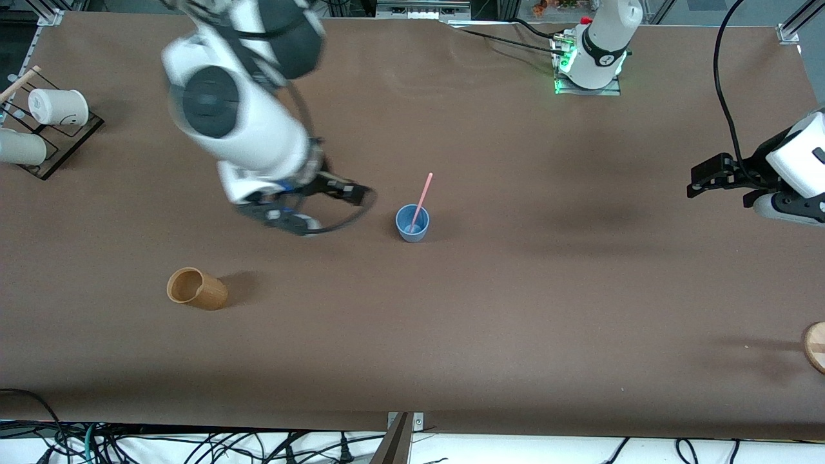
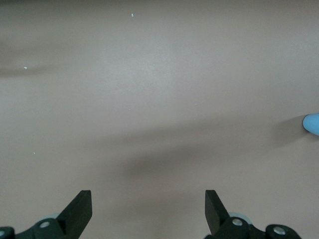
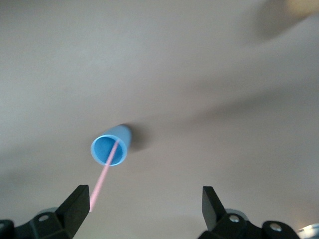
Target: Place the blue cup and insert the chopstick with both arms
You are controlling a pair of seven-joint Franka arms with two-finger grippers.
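Observation:
The blue cup stands upright near the middle of the table. The pink chopstick stands in it, leaning on the rim. My right gripper is open and empty, over the table beside the cup, toward the right arm's end and apart from it. The right wrist view shows the cup with the chopstick in it, off my right gripper. My left gripper is open and empty over bare table at the left arm's end. The left wrist view shows its own gripper and an edge of the cup.
A tan wooden cup stands upright, nearer the front camera, toward the right arm's end. White cups sit on a dark rack at that end. A round wooden thing shows at the table's edge by the left arm's end.

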